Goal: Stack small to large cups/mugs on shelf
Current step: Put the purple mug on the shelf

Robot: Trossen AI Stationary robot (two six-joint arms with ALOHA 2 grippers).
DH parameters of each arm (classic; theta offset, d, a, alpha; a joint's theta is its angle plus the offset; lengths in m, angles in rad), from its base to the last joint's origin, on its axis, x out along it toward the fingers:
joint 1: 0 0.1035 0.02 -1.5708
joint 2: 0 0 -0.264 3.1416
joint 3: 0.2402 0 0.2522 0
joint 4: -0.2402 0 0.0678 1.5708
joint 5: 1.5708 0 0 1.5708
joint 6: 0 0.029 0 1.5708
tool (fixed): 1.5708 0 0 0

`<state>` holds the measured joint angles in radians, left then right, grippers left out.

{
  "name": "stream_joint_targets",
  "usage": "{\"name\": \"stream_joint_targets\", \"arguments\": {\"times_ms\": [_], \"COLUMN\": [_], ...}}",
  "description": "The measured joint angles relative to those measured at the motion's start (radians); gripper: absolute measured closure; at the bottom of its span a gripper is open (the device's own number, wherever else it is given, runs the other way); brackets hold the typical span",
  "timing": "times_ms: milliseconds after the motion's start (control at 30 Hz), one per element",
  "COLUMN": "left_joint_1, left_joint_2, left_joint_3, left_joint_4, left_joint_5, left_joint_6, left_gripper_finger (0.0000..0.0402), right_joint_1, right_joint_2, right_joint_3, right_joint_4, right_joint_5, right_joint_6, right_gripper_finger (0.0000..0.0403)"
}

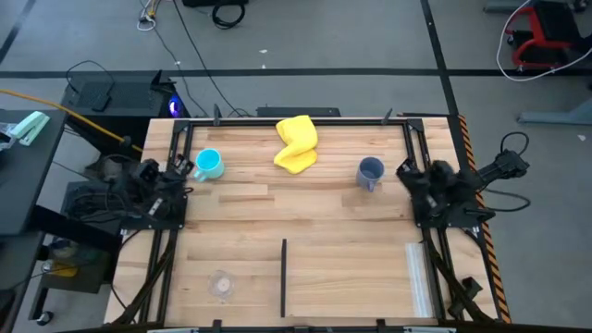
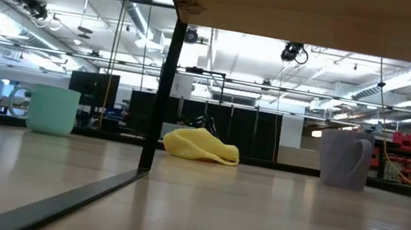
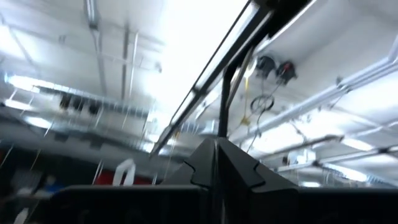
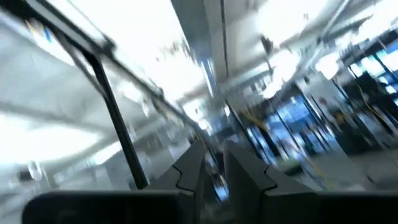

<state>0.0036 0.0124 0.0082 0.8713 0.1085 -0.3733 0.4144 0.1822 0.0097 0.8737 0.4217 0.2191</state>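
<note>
A bright-blue mug stands upright on the table's far left. A grey-blue mug stands upright on the far right. A small clear glass cup stands near the near edge on the left. My left gripper is folded back at the table's left edge beside the blue mug, shut and pointing up at the ceiling. My right gripper is folded back at the right edge beside the grey-blue mug, with a narrow gap between its fingers. Neither touches anything.
A crumpled yellow cloth lies between the two mugs at the far edge. A wooden shelf board spans overhead in the low view, on a dark post. A dark divider strip runs along the table near the near edge.
</note>
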Motion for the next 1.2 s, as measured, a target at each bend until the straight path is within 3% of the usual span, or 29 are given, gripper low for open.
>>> {"name": "stream_joint_targets", "arguments": {"times_ms": [267,533,900,1033,1200], "left_joint_1": [0.000,0.000,0.000,0.000,0.000], "left_joint_2": [0.000,0.000,0.000,0.000,0.000], "left_joint_3": [0.000,0.000,0.000,0.000,0.000], "left_joint_4": [0.027,0.029,0.038,0.038,0.038], "left_joint_5": [-0.013,-0.114,-0.206,-0.206,-0.206], "left_joint_6": [0.016,-0.040,-0.062,-0.063,-0.089], "left_gripper_finger": [0.0377,0.0385,0.0368,0.0363,0.0361], "right_joint_1": [0.000,0.000,0.000,0.000,0.000], "right_joint_2": [0.000,0.000,0.000,0.000,0.008], "right_joint_3": [0.000,0.041,0.131,0.218,0.455], "right_joint_4": [0.148,0.161,0.090,-0.130,-0.755], "right_joint_5": [0.000,0.005,0.200,0.360,0.519], "right_joint_6": [0.052,0.049,0.015,0.014,0.128], "right_gripper_finger": [0.0334,0.0334,0.0334,0.0334,0.0334]}}
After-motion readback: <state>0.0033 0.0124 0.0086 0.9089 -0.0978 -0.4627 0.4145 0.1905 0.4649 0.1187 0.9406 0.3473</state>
